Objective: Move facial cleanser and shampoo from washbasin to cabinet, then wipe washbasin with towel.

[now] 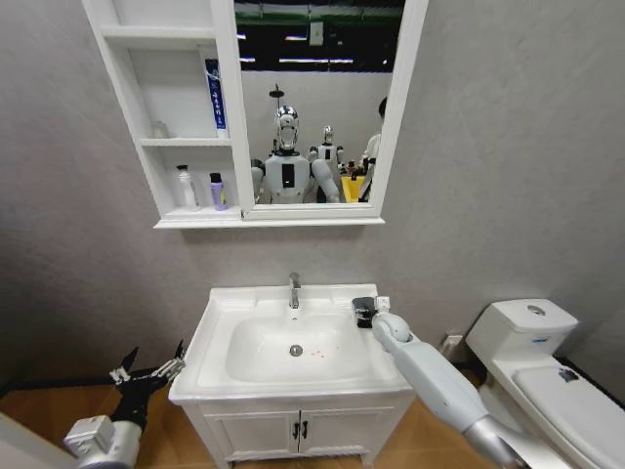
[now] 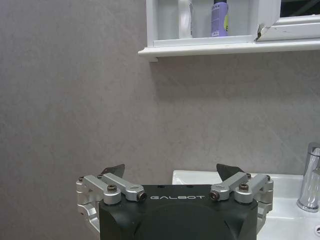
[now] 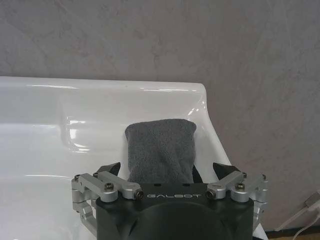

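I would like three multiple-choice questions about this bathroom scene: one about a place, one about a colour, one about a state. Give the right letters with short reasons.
1. Where does the towel lie?
A. on the washbasin's back right corner
B. on the toilet lid
C. on a cabinet shelf

2. What colour is the small bottle on the lowest shelf of the cabinet?
A. red
B. purple
C. green

3. How is the left gripper?
A. shut on the towel
B. shut on a bottle
C. open, holding nothing

Answers: 1 A, the grey cloth rests on the rim right of the tap, with the right gripper at it. 2 B, it stands beside a white bottle. 3 C, its fingers are spread, left of the basin.
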Motion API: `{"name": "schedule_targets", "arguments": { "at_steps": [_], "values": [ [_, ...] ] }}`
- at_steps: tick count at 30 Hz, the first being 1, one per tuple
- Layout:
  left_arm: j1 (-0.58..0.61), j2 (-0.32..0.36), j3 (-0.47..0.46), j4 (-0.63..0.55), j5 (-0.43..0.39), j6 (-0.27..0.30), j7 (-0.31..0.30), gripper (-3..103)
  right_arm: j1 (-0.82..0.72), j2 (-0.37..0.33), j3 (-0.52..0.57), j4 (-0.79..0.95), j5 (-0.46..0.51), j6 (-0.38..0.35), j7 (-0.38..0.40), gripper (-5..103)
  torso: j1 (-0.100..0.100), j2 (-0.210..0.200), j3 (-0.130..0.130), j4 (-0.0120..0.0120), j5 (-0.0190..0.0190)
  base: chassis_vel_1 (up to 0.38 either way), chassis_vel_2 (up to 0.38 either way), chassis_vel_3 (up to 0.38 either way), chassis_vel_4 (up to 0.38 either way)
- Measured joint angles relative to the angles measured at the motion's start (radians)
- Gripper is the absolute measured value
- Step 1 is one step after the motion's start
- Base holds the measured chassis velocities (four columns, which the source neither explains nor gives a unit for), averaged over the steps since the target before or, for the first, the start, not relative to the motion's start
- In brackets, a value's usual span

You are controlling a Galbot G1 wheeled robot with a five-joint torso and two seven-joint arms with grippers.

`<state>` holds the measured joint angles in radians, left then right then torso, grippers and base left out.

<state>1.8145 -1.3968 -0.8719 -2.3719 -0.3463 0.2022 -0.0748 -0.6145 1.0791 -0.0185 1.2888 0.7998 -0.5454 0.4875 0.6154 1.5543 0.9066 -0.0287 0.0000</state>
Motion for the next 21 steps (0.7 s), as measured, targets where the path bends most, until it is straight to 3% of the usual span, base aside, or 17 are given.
{"name": "schedule_targets", "arguments": {
  "at_steps": [8,10,12,14,17,21],
  "values": [
    [0.000,0.000,0.000,0.000,0.000,0.000,0.000,100,0.002,-0.001,-0.005,-0.018,-0.004,-0.002,-0.007,101,0.000,0.000,0.000,-0.0001,0.0001,0.000,0.000,0.000,0.000],
    [0.000,0.000,0.000,0.000,0.000,0.000,0.000,100,0.005,-0.001,-0.006,-0.021,-0.004,-0.002,-0.009,97,0.000,0.000,0.000,-0.0001,0.0000,0.000,0.000,0.000,0.000],
    [0.000,0.000,0.000,0.000,0.000,0.000,0.000,100,0.012,-0.001,-0.014,-0.031,-0.015,-0.002,-0.021,84,0.000,0.000,0.000,-0.0001,0.0001,0.000,0.000,0.000,0.000],
    [0.000,0.000,0.000,0.000,0.000,0.000,0.000,100,0.014,-0.001,-0.015,-0.033,-0.018,-0.002,-0.023,84,0.000,0.000,0.000,0.0000,0.0000,0.000,0.000,0.000,0.000],
    [0.000,0.000,0.000,0.000,0.000,0.000,0.000,100,0.018,0.000,-0.018,-0.037,-0.024,0.001,-0.030,68,0.000,0.000,0.000,0.0000,0.0001,0.000,0.000,0.000,0.000],
    [0.000,0.000,0.000,0.000,0.000,0.000,0.000,100,0.018,0.001,-0.018,-0.039,-0.026,0.009,-0.032,57,0.000,0.000,0.000,0.0000,0.0000,0.000,0.000,0.000,0.000]
  ]
}}
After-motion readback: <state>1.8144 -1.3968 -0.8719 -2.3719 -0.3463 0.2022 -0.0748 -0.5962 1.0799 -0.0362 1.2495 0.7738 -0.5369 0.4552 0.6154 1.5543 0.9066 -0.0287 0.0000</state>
